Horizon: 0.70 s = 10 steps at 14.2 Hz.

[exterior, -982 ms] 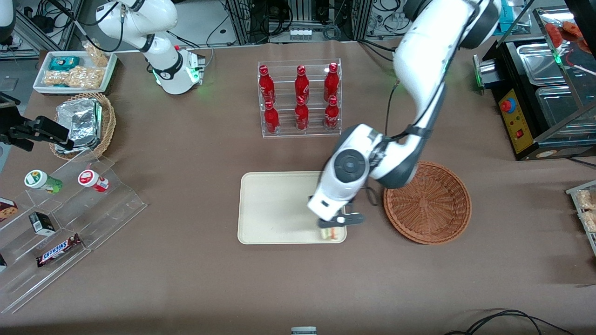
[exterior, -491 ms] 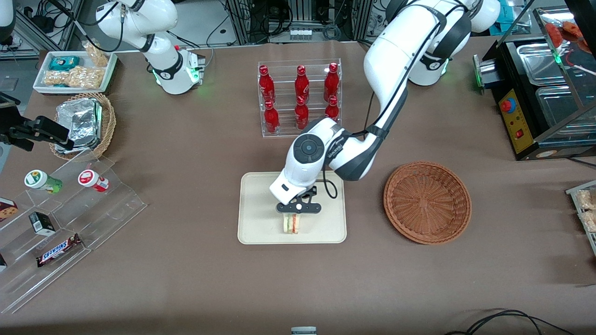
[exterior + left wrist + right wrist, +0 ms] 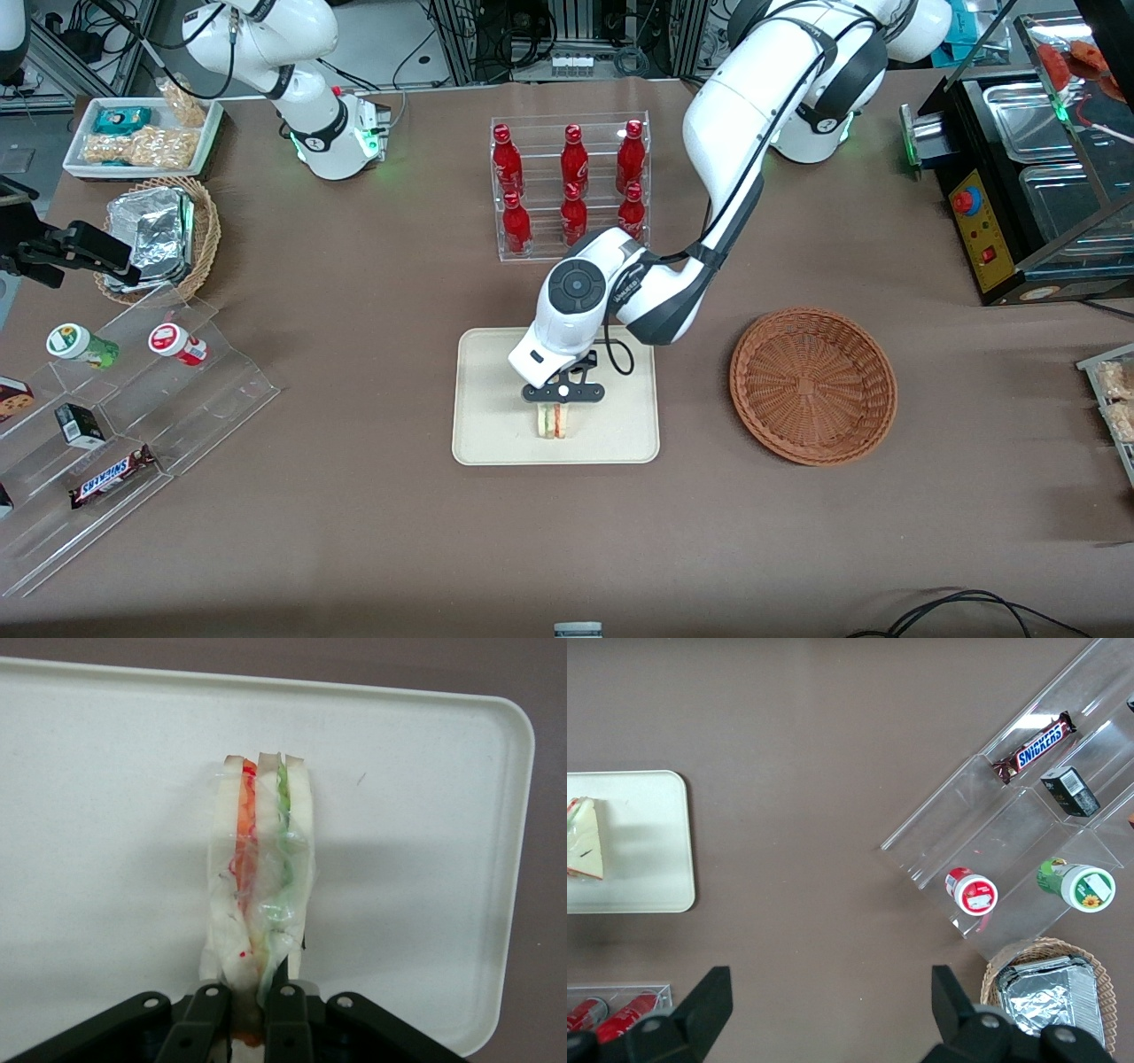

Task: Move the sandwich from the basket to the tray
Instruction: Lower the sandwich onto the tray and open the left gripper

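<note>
Handling: because the sandwich (image 3: pixel 259 877) is soft bread in slick clear wrap, it is likely feeling light, squashy and easy to crush.
Hold: a gentle pinch across the bread faces at one end is looking safest.
Gripper: the gripper (image 3: pixel 245 1010) is pinching the end of the sandwich, fingers nearly together.
Sandwich: it is standing on edge over the tray (image 3: pixel 483 443), sticking out from the fingertips toward the front camera.
Basket: the basket (image 3: pixel 813 386) is sitting toward the working arm's end.

Brown table (image 3: pixel 372 532): tray (image 3: pixel 496 434), basket (image 3: pixel 813 386), bottle rack (image 3: pixel 571 186), foil-pack basket (image 3: pixel 205 232); hand (image 3: pixel 556 409) over tray.
</note>
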Each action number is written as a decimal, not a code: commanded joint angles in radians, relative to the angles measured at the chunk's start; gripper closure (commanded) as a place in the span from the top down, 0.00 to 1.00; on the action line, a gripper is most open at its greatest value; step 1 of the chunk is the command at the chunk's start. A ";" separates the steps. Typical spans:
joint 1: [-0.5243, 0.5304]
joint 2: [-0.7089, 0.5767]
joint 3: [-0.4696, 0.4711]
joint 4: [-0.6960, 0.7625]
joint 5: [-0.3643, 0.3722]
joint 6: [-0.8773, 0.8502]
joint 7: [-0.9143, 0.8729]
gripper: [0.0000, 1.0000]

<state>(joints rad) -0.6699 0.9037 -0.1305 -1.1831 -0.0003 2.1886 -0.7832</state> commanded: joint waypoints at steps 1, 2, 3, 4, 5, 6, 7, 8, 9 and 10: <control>-0.014 0.034 0.008 0.042 -0.010 0.000 -0.040 0.08; -0.014 0.035 0.008 0.042 -0.012 0.000 -0.047 0.16; -0.013 0.029 0.008 0.042 -0.018 0.000 -0.071 0.50; -0.013 0.017 0.009 0.042 -0.018 -0.007 -0.108 0.86; -0.013 -0.008 0.009 0.039 -0.014 -0.015 -0.126 1.00; -0.013 -0.037 0.009 0.037 -0.012 -0.039 -0.136 1.00; -0.011 -0.070 0.011 0.037 -0.014 -0.085 -0.136 1.00; -0.011 -0.106 0.012 0.037 -0.007 -0.131 -0.136 1.00; -0.010 -0.147 0.017 0.034 0.000 -0.186 -0.136 1.00; -0.008 -0.184 0.019 0.033 0.012 -0.241 -0.133 1.00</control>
<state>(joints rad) -0.6709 0.8197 -0.1281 -1.1187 -0.0015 2.0423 -0.8955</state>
